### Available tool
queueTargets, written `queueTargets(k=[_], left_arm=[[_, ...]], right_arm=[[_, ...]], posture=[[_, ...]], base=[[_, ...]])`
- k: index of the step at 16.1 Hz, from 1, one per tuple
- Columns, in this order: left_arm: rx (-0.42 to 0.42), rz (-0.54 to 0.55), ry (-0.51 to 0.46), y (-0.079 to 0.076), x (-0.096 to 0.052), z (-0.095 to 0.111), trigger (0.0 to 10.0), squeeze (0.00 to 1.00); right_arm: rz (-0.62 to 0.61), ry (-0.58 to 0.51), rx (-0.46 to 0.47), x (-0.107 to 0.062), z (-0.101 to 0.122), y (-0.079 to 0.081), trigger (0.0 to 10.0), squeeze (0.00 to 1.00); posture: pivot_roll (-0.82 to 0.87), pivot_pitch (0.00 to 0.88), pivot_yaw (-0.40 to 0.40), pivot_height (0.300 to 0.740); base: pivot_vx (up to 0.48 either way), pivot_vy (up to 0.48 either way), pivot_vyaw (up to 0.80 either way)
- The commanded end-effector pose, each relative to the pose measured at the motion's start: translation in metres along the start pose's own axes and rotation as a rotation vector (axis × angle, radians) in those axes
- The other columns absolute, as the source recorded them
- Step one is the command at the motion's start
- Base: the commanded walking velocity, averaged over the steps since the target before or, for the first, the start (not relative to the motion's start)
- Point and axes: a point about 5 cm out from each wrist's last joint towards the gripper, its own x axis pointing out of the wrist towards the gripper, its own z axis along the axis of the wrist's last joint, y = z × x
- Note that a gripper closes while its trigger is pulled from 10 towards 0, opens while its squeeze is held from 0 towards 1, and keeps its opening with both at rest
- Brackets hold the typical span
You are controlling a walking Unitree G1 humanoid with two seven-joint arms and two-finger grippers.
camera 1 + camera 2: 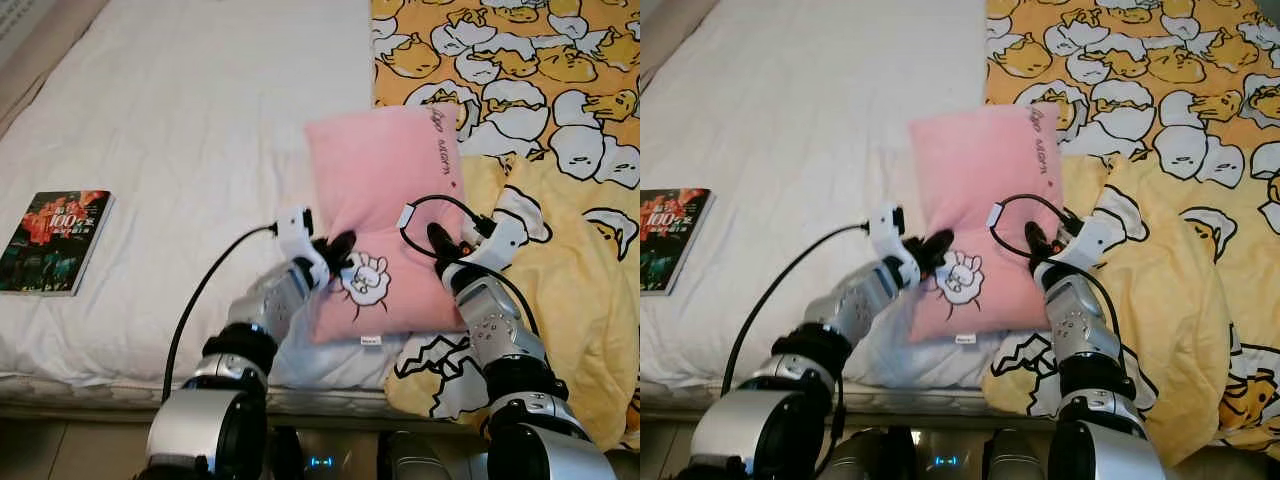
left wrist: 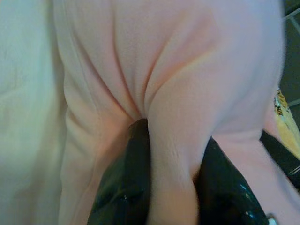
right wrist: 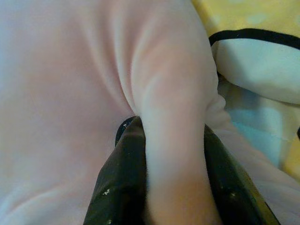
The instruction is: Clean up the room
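Note:
A pink pillow [image 1: 385,195] with a white cartoon print lies on the bed, half on the white sheet and half on the yellow blanket. My left gripper [image 1: 338,256] pinches its lower left edge, and a fold of pink cloth is squeezed between the black fingers [image 2: 124,187]. At the pillow's lower right edge my right gripper [image 1: 440,245] is shut on another fold, with the fingers [image 3: 119,187] either side of it. Both arms reach up from the near edge of the bed.
The white sheet [image 1: 200,130] covers the left of the bed. A book [image 1: 55,242] with a dark cover lies on it at the left. A yellow cartoon-print blanket [image 1: 560,150] is bunched over the right side, hanging over the front edge.

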Motion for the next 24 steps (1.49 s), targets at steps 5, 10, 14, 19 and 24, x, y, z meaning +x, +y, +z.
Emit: queueTargets(k=[5,10,14,19,24], left_arm=[[0.083,0.033,-0.046,0.003,0.001,0.017,0.0,0.0],[0.535,-0.029,-0.35,-0.019,-0.018,0.116,0.0,0.0],[0.686,0.011,-0.412,-0.018,-0.031,0.124,10.0,0.0],[0.746,0.021,-0.425,-0.014,-0.038,0.118,10.0,0.0],[0.708,0.052,-0.395,-0.011,-0.032,0.112,10.0,0.0]], right_arm=[[-0.023,0.072,-0.003,0.005,-0.021,0.011,0.0,0.0],[0.169,-0.226,-0.076,0.02,0.052,0.076,0.0,0.0],[0.167,-0.324,-0.454,0.006,0.045,0.084,2.8,0.0],[0.088,-0.335,-0.502,-0.007,0.028,0.071,10.0,0.0],[0.022,-0.327,-0.514,-0.008,0.03,0.055,10.0,0.0]], posture=[[-0.15,0.0,0.083,0.736],[-0.14,0.0,0.097,0.736],[-0.14,0.0,0.097,0.736],[-0.16,0.0,0.107,0.736],[-0.2,0.0,0.12,0.736]], base=[[0.0,0.0,0.0],[0.0,0.0,0.0],[0.0,0.0,0.0],[0.0,0.192,0.0],[0.0,0.48,0.0]])
